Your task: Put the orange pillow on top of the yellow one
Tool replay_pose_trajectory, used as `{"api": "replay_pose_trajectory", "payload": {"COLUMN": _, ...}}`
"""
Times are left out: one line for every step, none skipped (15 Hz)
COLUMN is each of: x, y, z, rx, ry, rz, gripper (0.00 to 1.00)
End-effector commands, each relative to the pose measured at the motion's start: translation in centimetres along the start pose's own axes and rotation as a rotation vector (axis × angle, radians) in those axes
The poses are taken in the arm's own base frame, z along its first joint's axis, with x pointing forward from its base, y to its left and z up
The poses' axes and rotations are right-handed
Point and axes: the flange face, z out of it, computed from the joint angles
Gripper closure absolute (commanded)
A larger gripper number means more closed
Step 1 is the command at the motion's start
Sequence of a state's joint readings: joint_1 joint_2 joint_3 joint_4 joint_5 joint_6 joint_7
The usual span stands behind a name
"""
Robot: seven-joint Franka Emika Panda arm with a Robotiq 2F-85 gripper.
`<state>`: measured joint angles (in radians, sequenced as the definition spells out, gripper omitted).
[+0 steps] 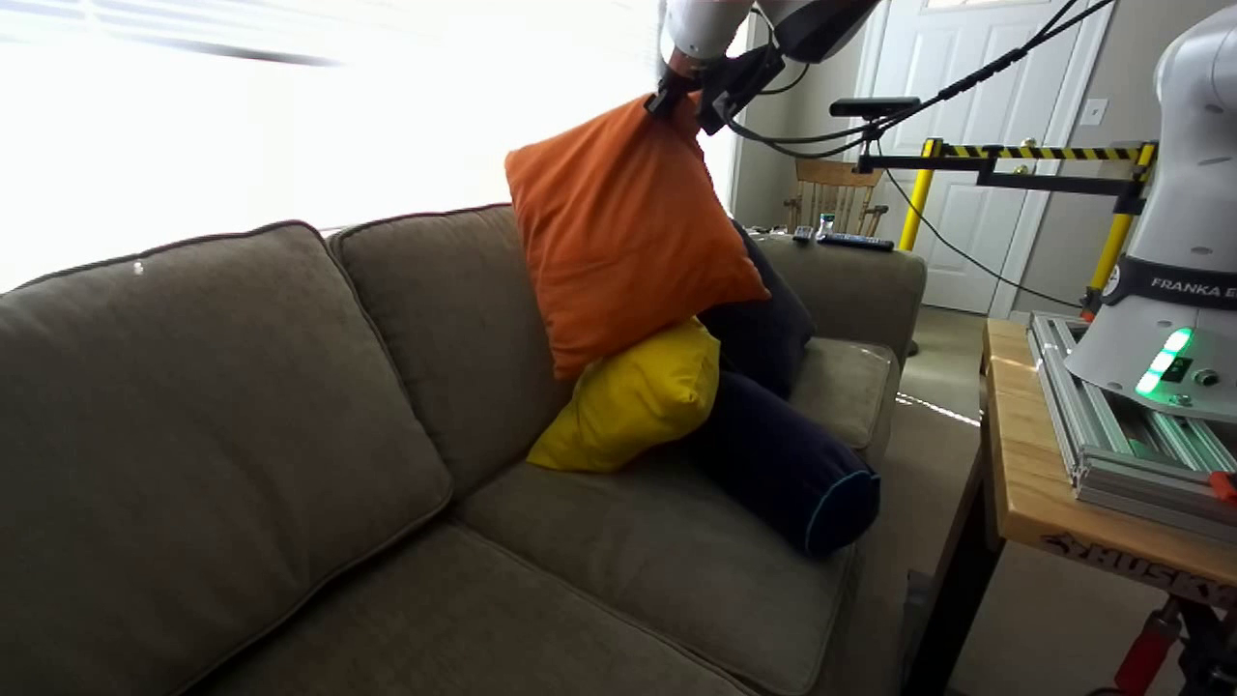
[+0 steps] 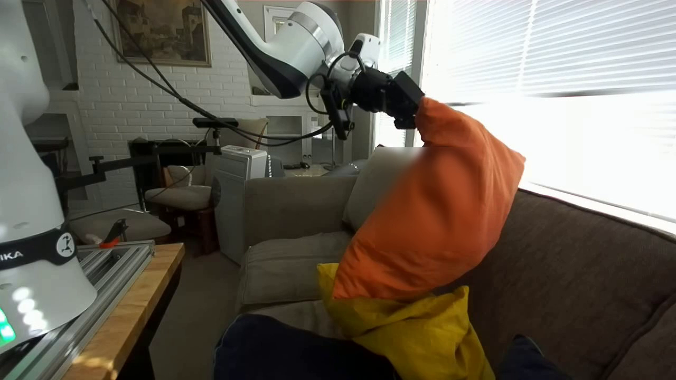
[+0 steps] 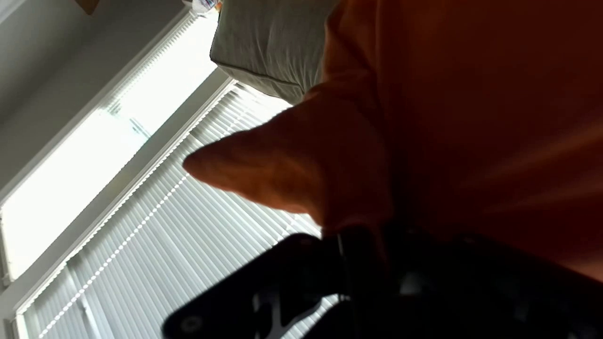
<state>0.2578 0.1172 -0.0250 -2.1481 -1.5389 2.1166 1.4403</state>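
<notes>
The large orange pillow [image 1: 628, 227] hangs tilted above the sofa seat, and it also shows in an exterior view [image 2: 449, 211]. My gripper [image 1: 684, 101] is shut on its upper corner; it appears again in an exterior view [image 2: 414, 111]. In the wrist view the dark fingers [image 3: 358, 245] pinch the orange fabric [image 3: 447, 117], which fills the right side. The smaller yellow pillow [image 1: 643, 396] lies on the sofa directly below, and it also shows in an exterior view [image 2: 428, 332]. The orange pillow's lower edge overlaps the yellow top in both exterior views; I cannot tell how firmly they touch.
A navy bolster [image 1: 783, 464] lies beside the yellow pillow, with a dark cushion [image 1: 763, 319] behind. The sofa back [image 1: 435, 309] and a bright window [image 2: 554, 126] stand behind. Remotes [image 1: 855, 242] lie on the sofa arm. The robot's wooden bench [image 1: 1044, 454] faces the sofa.
</notes>
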Motion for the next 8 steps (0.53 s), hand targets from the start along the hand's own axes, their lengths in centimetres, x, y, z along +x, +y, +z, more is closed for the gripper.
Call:
{"api": "replay_pose_trajectory", "payload": {"x": 0.06, "y": 0.09, "z": 0.06, "rx": -0.002, "ry": -0.003, "rz": 0.001, "gripper": 0.91}}
{"api": "replay_pose_trajectory", "payload": {"x": 0.06, "y": 0.07, "z": 0.04, "rx": -0.002, "ry": -0.003, "rz": 0.001, "gripper": 0.91}}
{"api": "replay_pose_trajectory", "payload": {"x": 0.07, "y": 0.02, "z": -0.04, "rx": -0.001, "ry": -0.002, "rz": 0.001, "gripper": 0.91}}
{"api": "replay_pose_trajectory", "payload": {"x": 0.08, "y": -0.04, "z": -0.13, "rx": 0.0, "ry": -0.002, "rz": 0.0, "gripper": 0.91}}
{"api": "replay_pose_trajectory", "payload": {"x": 0.09, "y": -0.08, "z": -0.2, "rx": 0.001, "ry": -0.001, "rz": 0.0, "gripper": 0.91}}
{"api": "replay_pose_trajectory", "payload": {"x": 0.09, "y": -0.1, "z": -0.23, "rx": 0.0, "ry": -0.001, "rz": 0.0, "gripper": 0.91}}
{"api": "replay_pose_trajectory", "payload": {"x": 0.09, "y": -0.1, "z": -0.24, "rx": 0.0, "ry": 0.0, "rz": -0.001, "gripper": 0.91}}
{"api": "replay_pose_trajectory", "payload": {"x": 0.09, "y": -0.1, "z": -0.24, "rx": 0.0, "ry": 0.0, "rz": -0.001, "gripper": 0.91}}
